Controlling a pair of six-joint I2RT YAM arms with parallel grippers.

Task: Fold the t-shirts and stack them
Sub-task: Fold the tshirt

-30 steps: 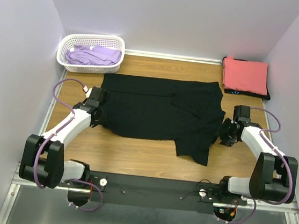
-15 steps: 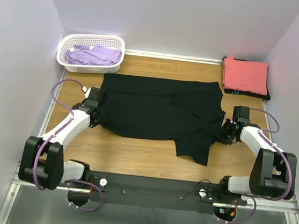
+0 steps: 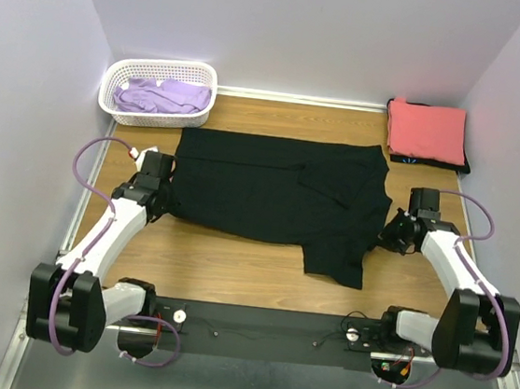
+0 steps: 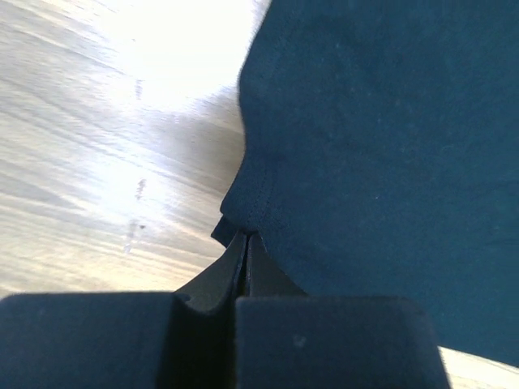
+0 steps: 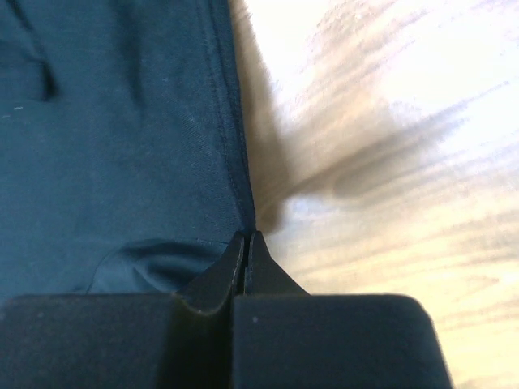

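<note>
The black t-shirt [image 3: 279, 192] lies spread in the middle of the wooden table [image 3: 223, 267]. The left gripper [image 4: 246, 245] is closed on its left edge, and the right gripper [image 5: 245, 245] pinches the hem on its right side.

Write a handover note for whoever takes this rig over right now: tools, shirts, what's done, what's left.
Left tool: shut on the left edge of the black t-shirt.
Right tool: shut on its right edge.
The black t-shirt lies spread out mid-table, not yet folded up.
Done: coral-red t-shirt folded on top of a dark t-shirt, far right corner.
Left: fold the black one and stack it there; then the lavender t-shirt, crumpled in the white basket at far left.
</note>
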